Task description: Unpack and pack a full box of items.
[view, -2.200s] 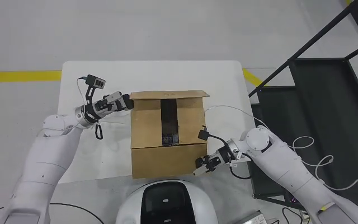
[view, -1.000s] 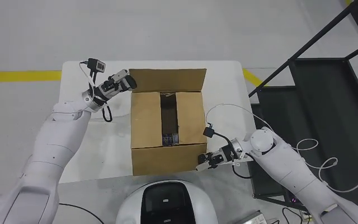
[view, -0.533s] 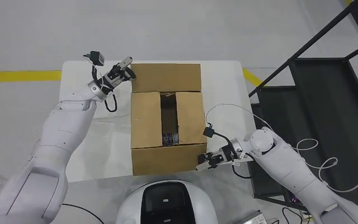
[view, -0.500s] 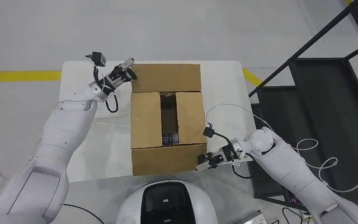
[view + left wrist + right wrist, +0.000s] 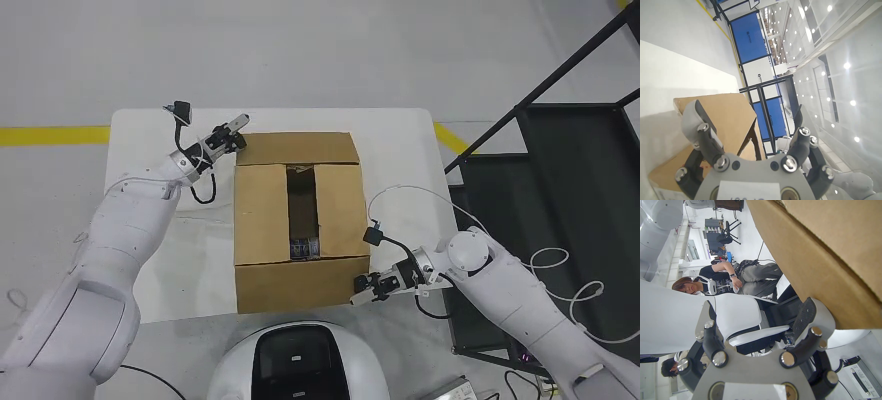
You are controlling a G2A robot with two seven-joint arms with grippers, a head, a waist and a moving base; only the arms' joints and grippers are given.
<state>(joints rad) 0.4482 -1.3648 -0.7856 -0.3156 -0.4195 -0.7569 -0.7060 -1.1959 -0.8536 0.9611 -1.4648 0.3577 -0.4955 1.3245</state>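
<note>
A brown cardboard box stands in the middle of the white table. Its far flap lies folded outward, and the near flap hangs down the front. The two side flaps leave a gap with dark items inside. My left gripper is open at the far left corner of the box; in the left wrist view one of its fingers rests beside the far flap. My right gripper is open at the box's near right corner, close under the cardboard, nothing between its fingers.
A black metal frame stands to the right of the table. A white cable loops over the table's right part. Bare tabletop lies left of the box and beyond the far flap.
The far flap has swung from nearly upright to folded outward. My left gripper has moved from the box's left side toward the far left corner. The right gripper has shifted only slightly.
</note>
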